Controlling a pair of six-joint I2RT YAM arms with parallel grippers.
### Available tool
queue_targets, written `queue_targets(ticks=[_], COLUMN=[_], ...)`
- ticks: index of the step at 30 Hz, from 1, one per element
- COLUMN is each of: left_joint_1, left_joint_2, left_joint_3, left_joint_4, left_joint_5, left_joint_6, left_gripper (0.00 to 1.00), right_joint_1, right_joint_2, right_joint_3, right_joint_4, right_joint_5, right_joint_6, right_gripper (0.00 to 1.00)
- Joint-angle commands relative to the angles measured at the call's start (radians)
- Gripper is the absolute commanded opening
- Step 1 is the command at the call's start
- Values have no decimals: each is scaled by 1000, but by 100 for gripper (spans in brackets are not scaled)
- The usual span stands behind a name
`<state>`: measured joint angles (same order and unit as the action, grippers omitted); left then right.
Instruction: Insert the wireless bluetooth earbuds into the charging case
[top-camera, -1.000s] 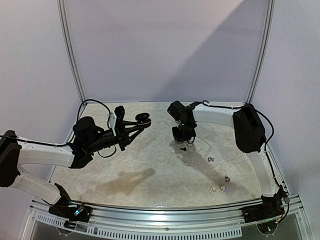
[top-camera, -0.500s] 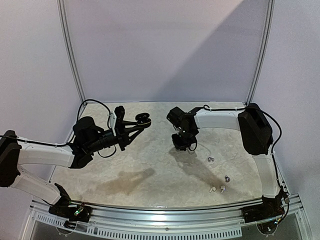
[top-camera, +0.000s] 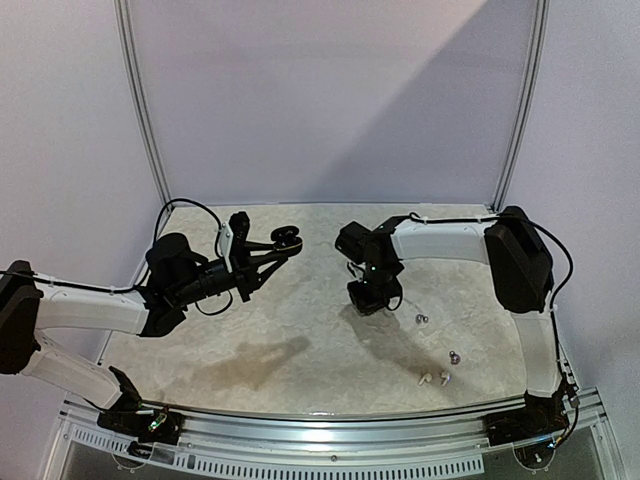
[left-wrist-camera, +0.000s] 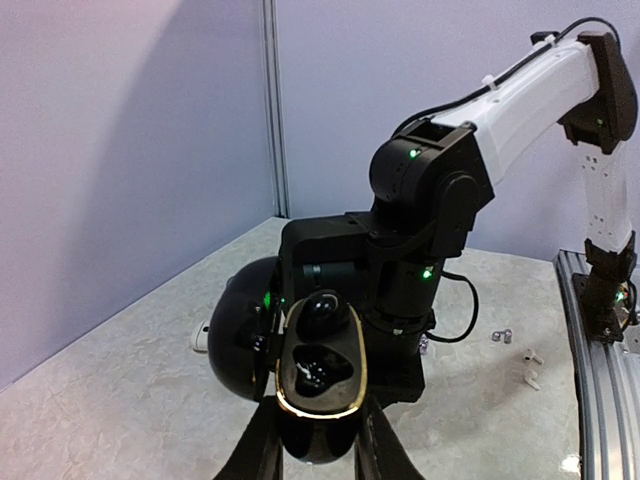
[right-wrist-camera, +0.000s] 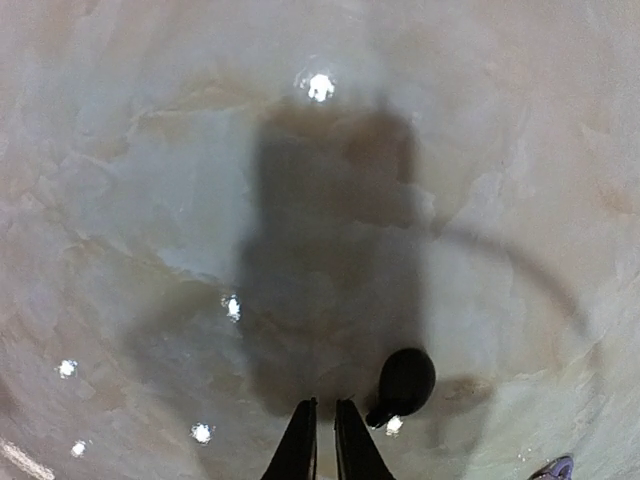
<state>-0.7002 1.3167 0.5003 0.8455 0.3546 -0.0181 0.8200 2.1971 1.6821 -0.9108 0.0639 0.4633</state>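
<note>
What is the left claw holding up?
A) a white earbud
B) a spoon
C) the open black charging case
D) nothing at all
C: in the left wrist view the left claw has its fingers closed on both sides of the black charging case, which is open and faces the camera.

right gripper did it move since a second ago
Yes: the right gripper has shifted toward the camera, closer to the purplish earbud just right of it.

plain lilac walls, marbled beige tabletop
</note>
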Motion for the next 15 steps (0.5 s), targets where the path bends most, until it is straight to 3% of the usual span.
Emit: queue_targets(ticks=[1,5,10,15], left_joint_1=[-2,-2,-2,-2], left_joint_2=[-4,-6,-9,-11], left_joint_3=[8,4,-2,-5], left_joint_4=[-15,-13,-11,-11], left_joint_5=[3,1,-1,0], left_joint_6=[13,12,15,13], left_gripper=[0,0,0,0], right_joint_1=[-13,-51,-56,-54], right_joint_2=[-94,-131,-102,-23], right_joint_3=[20,-6,7,93], right_joint_4=[27,28,-7,-63], right_joint_5=[-50,-14,36,47], right_joint_6=[4,90,105,82], right_gripper=[11,17,36,48])
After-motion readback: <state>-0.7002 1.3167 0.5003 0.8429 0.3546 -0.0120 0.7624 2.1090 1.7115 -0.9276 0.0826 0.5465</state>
